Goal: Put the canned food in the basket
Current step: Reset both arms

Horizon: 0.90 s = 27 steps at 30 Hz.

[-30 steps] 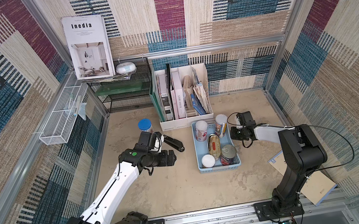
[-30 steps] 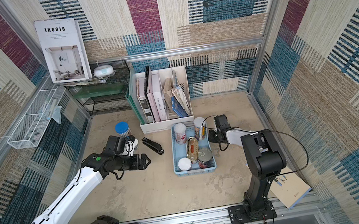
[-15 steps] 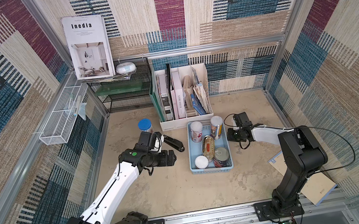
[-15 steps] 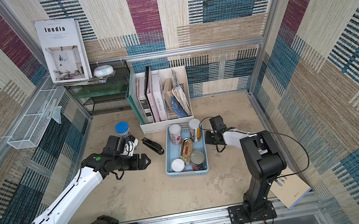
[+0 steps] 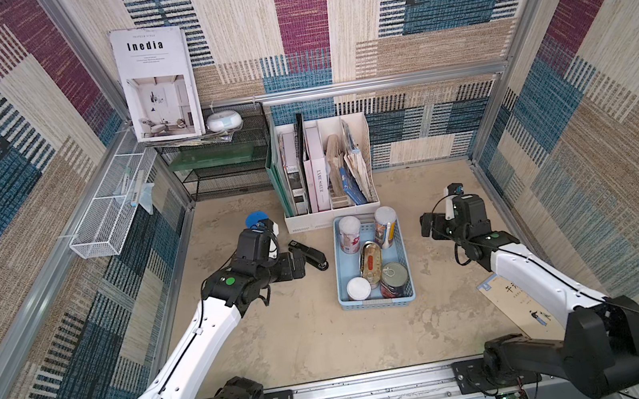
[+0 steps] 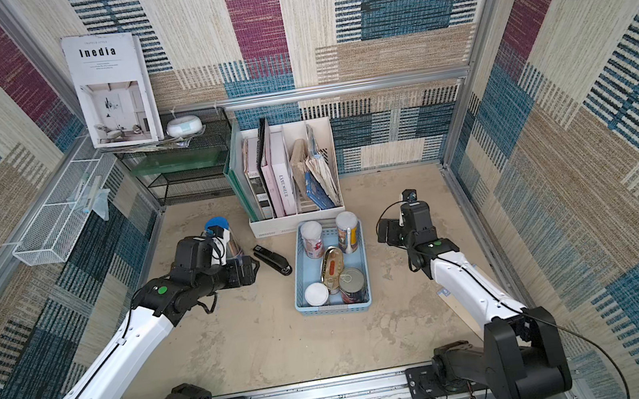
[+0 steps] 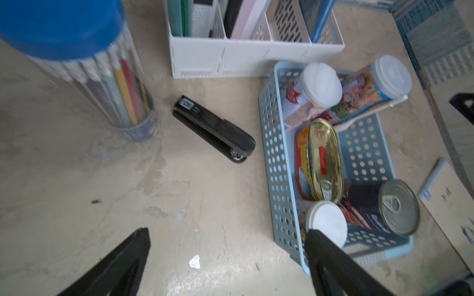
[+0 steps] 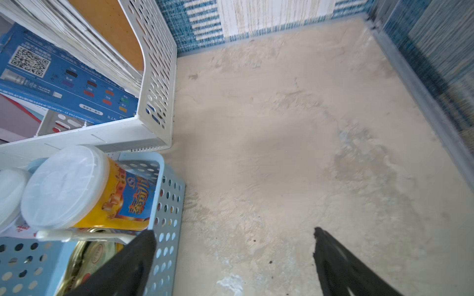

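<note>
step in hand: by my reading, the loading is done; no can is left out on the tabletop (image 5: 306, 336), and both arms stand off from the load.
basket (image 5: 338, 267): light blue with perforated walls, sitting mid-tabletop with its far end just in front of the white file holder (image 5: 333, 217).
cans: all five are inside the basket.
- Two slim white-lidded cans (image 5: 349, 233) (image 5: 386, 223) stand upright at the far end.
- The oval gold tin (image 5: 371, 258) lies along the middle, tipped on its edge.
- A steel pull-ring can (image 5: 394, 278) and a third slim can (image 5: 358, 288) stand at the near end.
left gripper (image 7: 228, 256): jaws spread wide with nothing between them, only bare tabletop. It hangs beside the basket's left wall, near the black stapler (image 5: 308, 254).
right gripper (image 8: 233, 256): jaws wide apart and empty. It sits just outside the basket's right wall at the far end, over bare tabletop.
not cargo: the blue-capped pencil tube (image 7: 84, 77) stands well to the left and stays out.
next move calls for: probably nothing more than drawing both arms back.
- Keep the open jaws off the basket walls so it isn't shoved against the file holder.
- Don't clip the tall cans at the far end.
check: count the cans from above, and see that the tilted tin isn't riding over the rim.
</note>
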Motion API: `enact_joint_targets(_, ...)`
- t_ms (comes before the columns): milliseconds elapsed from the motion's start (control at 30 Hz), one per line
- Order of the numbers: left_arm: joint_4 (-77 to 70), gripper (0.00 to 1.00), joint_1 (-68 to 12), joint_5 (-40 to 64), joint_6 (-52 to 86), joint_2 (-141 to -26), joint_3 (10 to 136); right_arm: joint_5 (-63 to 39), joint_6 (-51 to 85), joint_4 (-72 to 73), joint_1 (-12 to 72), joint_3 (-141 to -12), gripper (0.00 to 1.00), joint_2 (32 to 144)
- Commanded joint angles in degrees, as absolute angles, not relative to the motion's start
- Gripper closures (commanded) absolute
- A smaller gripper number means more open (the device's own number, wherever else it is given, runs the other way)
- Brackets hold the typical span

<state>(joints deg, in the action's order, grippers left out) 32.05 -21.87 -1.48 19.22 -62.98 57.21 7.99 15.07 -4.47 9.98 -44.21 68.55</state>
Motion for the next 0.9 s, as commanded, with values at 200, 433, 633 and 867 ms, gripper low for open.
enact_joint_targets(200,1.1,0.01,-20.2,-36.1,10.1,-57.1,40.6,14.8,13.4,11.7,9.6,-30.3,0.00,55.7)
enact_joint_targets(433,-12.5,0.01,-15.0,-35.7,4.4,-60.8,31.8,21.4,6.8,37.9,8.8,-17.7,0.00,58.8)
enact_joint_targets(633,-22.4,0.00,-8.7,-24.4,3.6,-66.1,26.5,16.2,-0.7,49.4,7.9,-13.6,0.00,65.5)
enact_joint_targets(867,-40.2,0.02,-7.2,-18.5,-0.1,-74.4,19.8,9.1,-5.9,63.0,6.4,-10.9,0.00,74.4)
